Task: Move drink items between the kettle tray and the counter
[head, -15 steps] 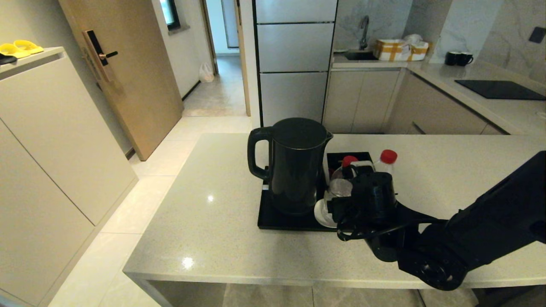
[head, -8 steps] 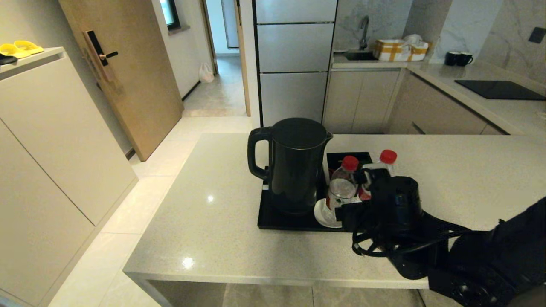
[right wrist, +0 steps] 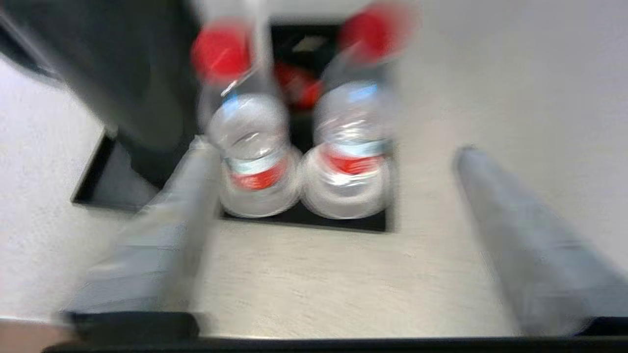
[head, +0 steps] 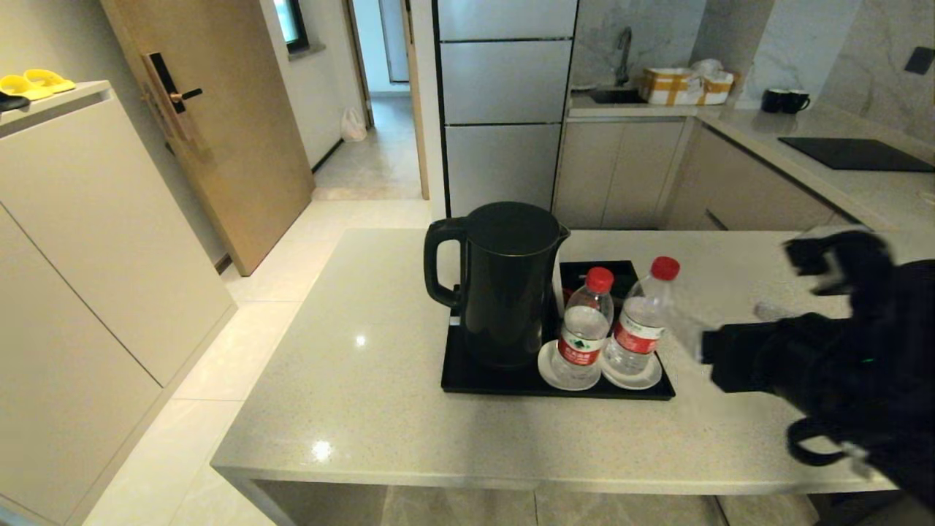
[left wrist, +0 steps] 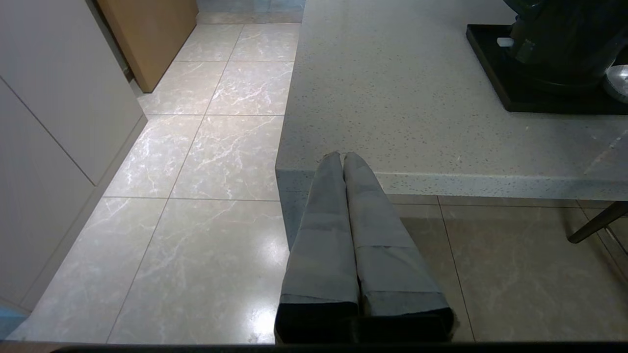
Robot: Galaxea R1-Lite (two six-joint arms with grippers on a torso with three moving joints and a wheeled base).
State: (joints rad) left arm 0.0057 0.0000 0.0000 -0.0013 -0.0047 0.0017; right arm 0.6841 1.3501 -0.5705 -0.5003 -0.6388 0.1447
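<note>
Two water bottles [head: 584, 329] [head: 637, 321] with red caps stand upright side by side, each on a white saucer [head: 632, 376], at the near right corner of the black kettle tray [head: 497, 380]. Just left of them on the tray the taller black kettle [head: 504, 281] blocks that side; red sachets [right wrist: 294, 86] lie behind the bottles. The tray sits on the beige speckled desk [head: 380, 409]. The right gripper [right wrist: 333, 152] hangs over the desk's right part, clear of the bottles, jaws wide and empty. The left gripper [left wrist: 343, 157] sits low beside the desk's near edge over the tiled floor [left wrist: 196, 147], jaws pressed together.
</note>
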